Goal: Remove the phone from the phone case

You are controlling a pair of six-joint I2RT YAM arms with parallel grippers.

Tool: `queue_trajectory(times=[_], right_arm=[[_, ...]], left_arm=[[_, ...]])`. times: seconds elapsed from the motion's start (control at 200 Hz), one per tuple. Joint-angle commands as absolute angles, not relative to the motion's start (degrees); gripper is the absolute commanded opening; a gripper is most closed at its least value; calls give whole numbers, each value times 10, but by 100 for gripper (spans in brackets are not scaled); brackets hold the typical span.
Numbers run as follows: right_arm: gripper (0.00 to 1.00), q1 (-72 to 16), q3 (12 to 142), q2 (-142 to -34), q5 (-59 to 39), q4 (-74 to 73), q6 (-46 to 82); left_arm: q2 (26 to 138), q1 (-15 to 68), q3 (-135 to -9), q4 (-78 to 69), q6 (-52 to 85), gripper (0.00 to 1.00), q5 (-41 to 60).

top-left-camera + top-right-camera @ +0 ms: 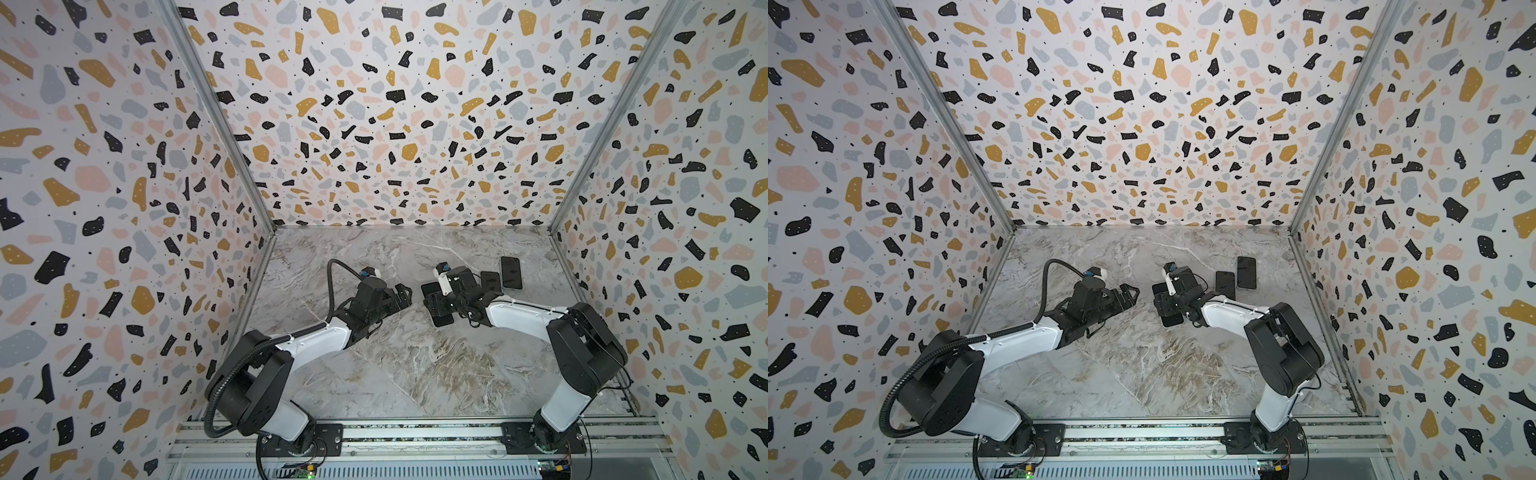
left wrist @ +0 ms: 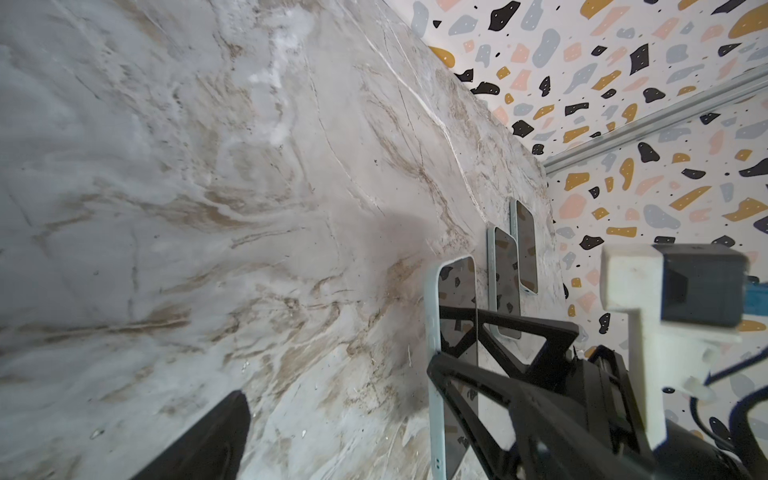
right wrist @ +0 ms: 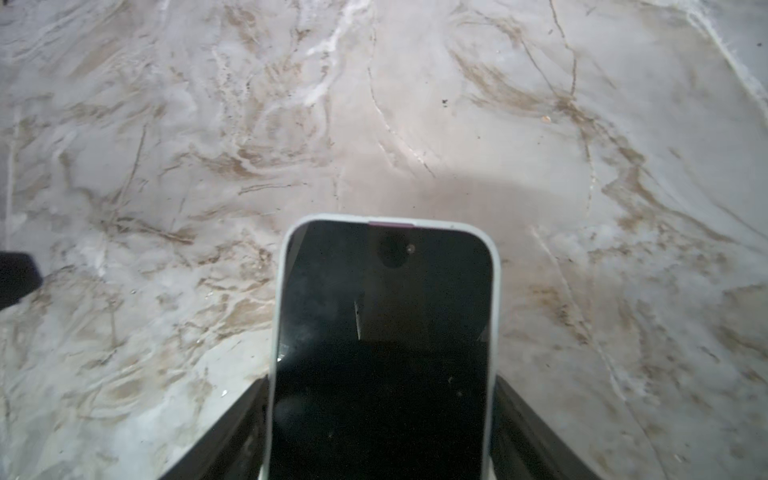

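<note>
A phone with a black screen sits in a pale phone case. A strip of its purple edge shows at the case's top. My right gripper is shut across the case's width, one black finger on each long side, near the middle of the table. The phone's ends stick out past the gripper. My left gripper stands open just left of it, a short gap away, holding nothing. In the left wrist view the cased phone shows edge-on, with the right gripper's fingers round it.
Two more phones lie side by side on the marble table right of the right gripper, one larger and one smaller, close to the right wall. Patterned walls enclose the table on three sides. The arms' base rail runs along the front.
</note>
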State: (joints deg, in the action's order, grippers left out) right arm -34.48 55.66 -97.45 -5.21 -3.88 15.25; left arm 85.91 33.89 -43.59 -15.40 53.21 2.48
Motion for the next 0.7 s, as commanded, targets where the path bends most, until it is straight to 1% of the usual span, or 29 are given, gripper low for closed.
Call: queue_trajectory(times=[0.0,0.09,0.25,0.516,0.696], right_arm=[[35,-349,552,-938,-98,-68,128],[34,-350,547,-931,-118,-69,127],[33,-357,547,-921,-154,-68,119],[33,-367,548,-909,-176,-65,119],[33,-376,541,-901,-183,-68,118]], left_arm=[[865,332,-450,-213,542,100,54],[871,328,-448,-221,544,100,65],[882,324,-440,-249,555,96,87],[901,323,-434,-274,571,90,96],[910,323,-429,-302,584,82,110]])
